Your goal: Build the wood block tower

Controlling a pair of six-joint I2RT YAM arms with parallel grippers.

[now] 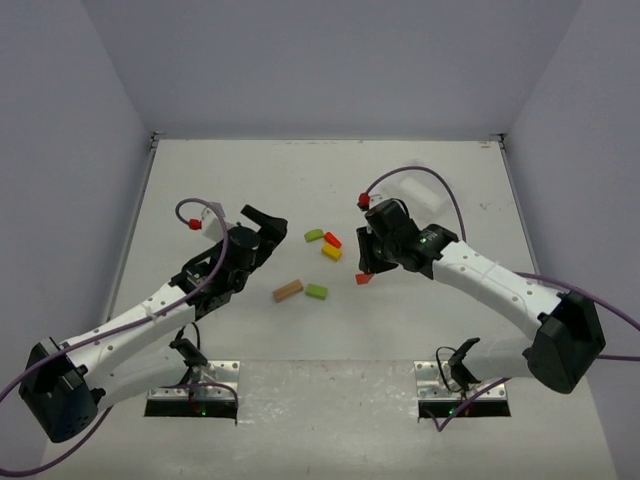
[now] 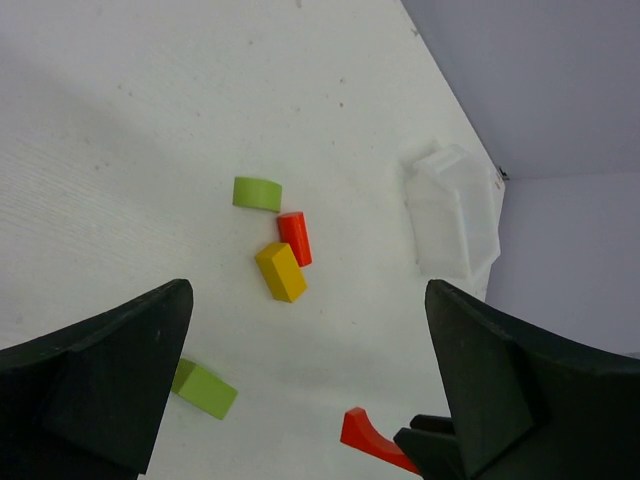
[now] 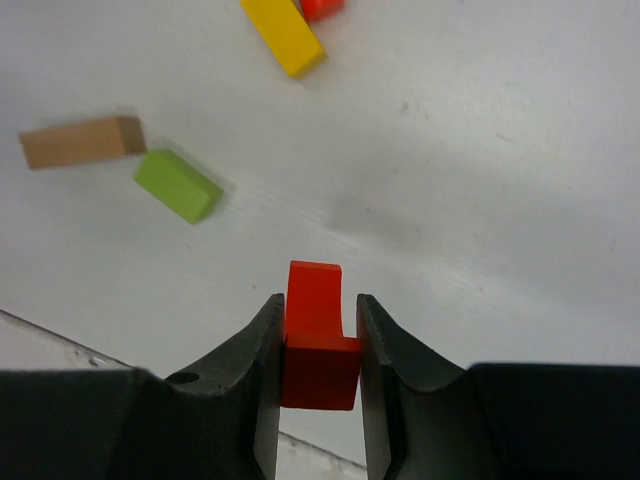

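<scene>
My right fingers [image 3: 385, 370] clamp the red-orange notched block [image 3: 318, 340]; my left fingers [image 2: 110, 370] stand apart, empty. No tower yet: yellow block [image 3: 283, 35], green block [image 3: 178, 185] and tan block [image 3: 82, 141] lie loose on the bench [image 3: 480, 150], ten to twelve o'clock. Risk: this narrow grip may let the block twist at release.

L hand [image 2: 306, 300] spread | grn arch [image 2: 257, 193], red blk [image 2: 295, 238], yel blk [image 2: 281, 271] clustered | wht tray [image 2: 455, 210] upper R
</scene>
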